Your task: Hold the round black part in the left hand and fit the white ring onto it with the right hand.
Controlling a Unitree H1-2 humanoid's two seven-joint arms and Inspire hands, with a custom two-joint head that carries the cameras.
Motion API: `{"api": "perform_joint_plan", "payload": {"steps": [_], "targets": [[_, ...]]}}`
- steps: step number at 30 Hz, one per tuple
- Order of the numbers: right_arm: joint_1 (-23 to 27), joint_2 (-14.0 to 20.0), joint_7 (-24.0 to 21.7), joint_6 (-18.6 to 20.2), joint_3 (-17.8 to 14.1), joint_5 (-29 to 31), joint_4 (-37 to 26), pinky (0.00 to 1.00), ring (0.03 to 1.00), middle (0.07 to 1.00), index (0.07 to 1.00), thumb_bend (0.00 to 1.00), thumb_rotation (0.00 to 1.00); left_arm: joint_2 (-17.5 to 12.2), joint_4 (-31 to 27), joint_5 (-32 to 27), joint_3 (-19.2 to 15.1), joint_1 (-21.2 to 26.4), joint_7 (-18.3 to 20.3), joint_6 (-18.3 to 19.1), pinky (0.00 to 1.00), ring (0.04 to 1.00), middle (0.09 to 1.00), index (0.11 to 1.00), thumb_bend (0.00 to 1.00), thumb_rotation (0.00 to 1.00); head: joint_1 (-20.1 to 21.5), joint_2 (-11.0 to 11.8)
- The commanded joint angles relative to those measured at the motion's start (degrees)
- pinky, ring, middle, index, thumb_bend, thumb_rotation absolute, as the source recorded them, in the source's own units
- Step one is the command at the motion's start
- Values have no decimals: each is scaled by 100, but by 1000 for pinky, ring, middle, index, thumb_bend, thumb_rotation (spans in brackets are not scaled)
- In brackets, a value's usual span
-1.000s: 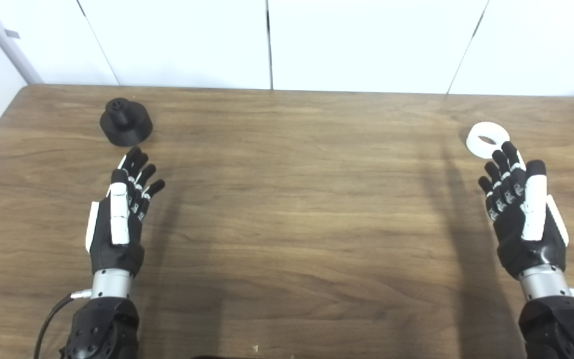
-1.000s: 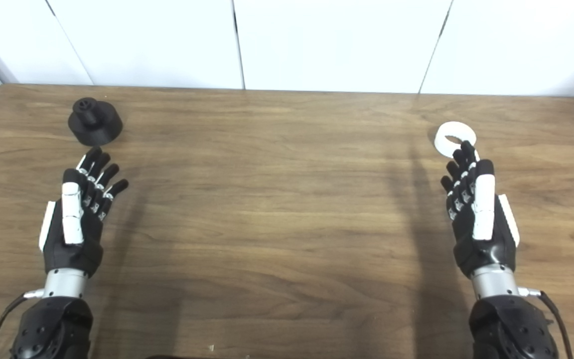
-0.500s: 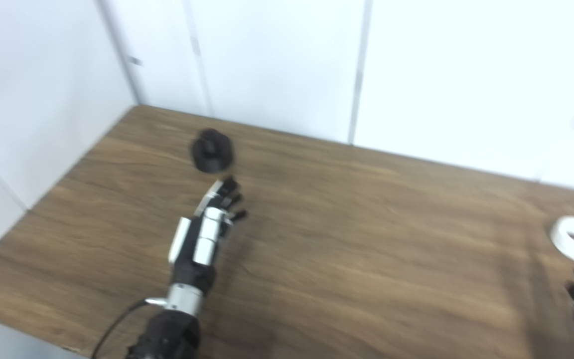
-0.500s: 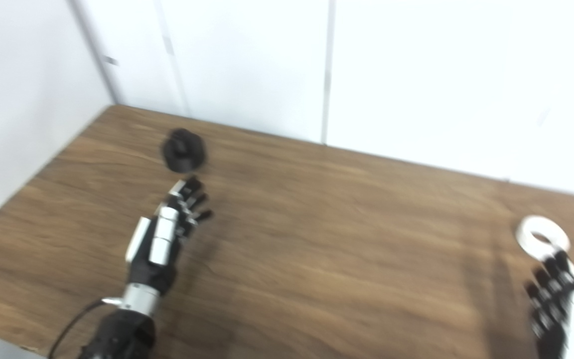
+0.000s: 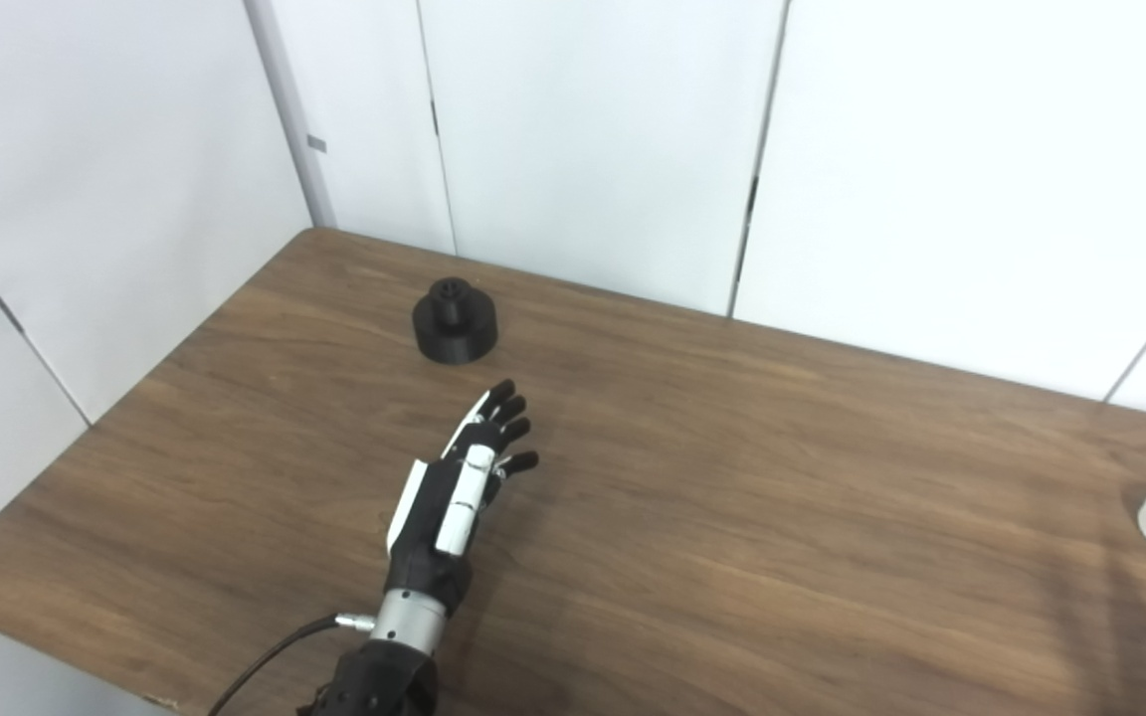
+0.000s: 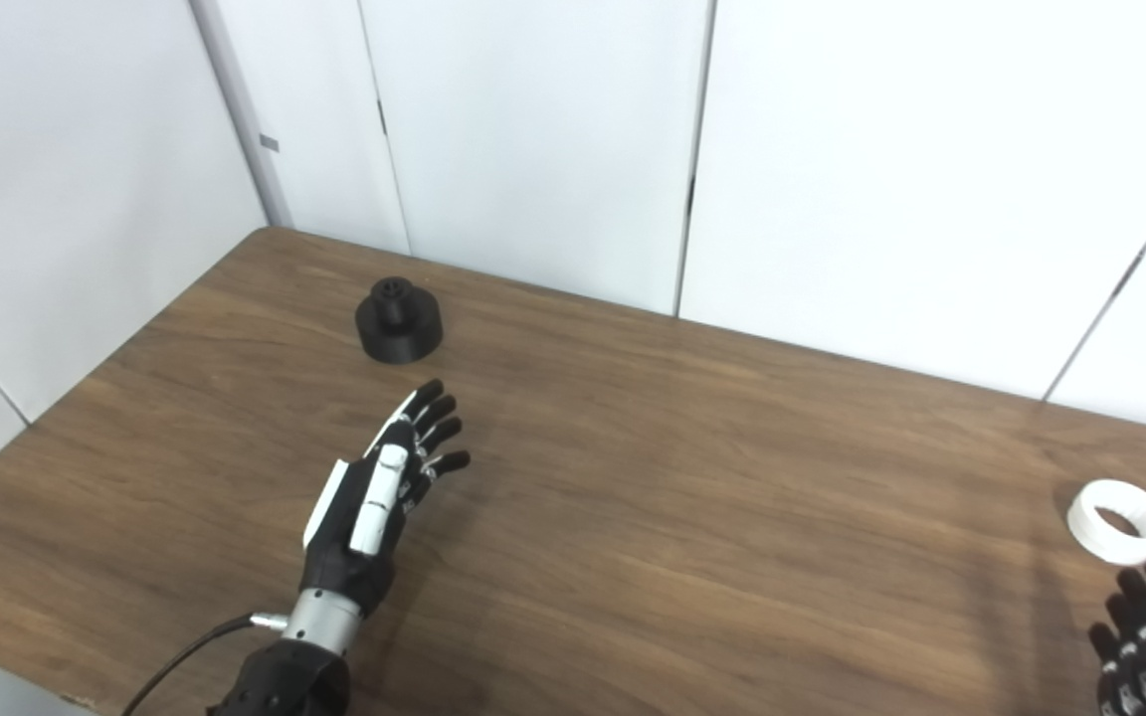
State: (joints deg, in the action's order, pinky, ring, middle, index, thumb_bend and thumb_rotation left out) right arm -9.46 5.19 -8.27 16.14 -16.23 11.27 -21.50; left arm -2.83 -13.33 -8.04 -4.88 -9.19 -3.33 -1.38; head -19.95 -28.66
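Left hand [image 6: 374,502] hovers over the wooden surface [image 6: 692,497] with its fingers spread and holding nothing, its fingertips pointing toward the round black part [image 6: 399,319], which stands upright on the surface a little beyond them, near the far left corner. Right hand [image 6: 1145,651] shows only partly at the lower right edge, fingers apart and empty, with the white ring [image 6: 1120,519] lying flat on the surface just beyond its fingertips. White wall panels [image 6: 832,149] rise behind the surface.
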Motion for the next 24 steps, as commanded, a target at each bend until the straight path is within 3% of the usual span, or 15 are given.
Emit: {"api": "perform_joint_plan", "payload": {"steps": [1, 8, 16, 24], "targets": [[-334, 200, -73, -328, 4, 65, -57, 1000, 1000, 969, 984, 523, 1000, 242, 17, 27, 20, -156, -11, -313, 826, 914, 930, 936, 602, 863, 19, 46], [-265, 199, -85, -477, -9, 86, 166, 1000, 976, 933, 964, 493, 1000, 230, 181, 62, 68, -121, -44, -412, 845, 928, 948, 942, 581, 873, -3, 173], [-253, 223, -91, -531, -12, 88, 235, 1000, 957, 912, 943, 474, 1000, 225, 213, 296, 110, -126, -125, -502, 844, 933, 953, 946, 512, 892, 28, 101], [-282, 220, -72, -472, -4, 117, 178, 844, 919, 892, 902, 468, 1000, 120, 160, 739, 157, -95, -184, -356, 835, 935, 949, 958, 601, 717, 11, 37]]}}
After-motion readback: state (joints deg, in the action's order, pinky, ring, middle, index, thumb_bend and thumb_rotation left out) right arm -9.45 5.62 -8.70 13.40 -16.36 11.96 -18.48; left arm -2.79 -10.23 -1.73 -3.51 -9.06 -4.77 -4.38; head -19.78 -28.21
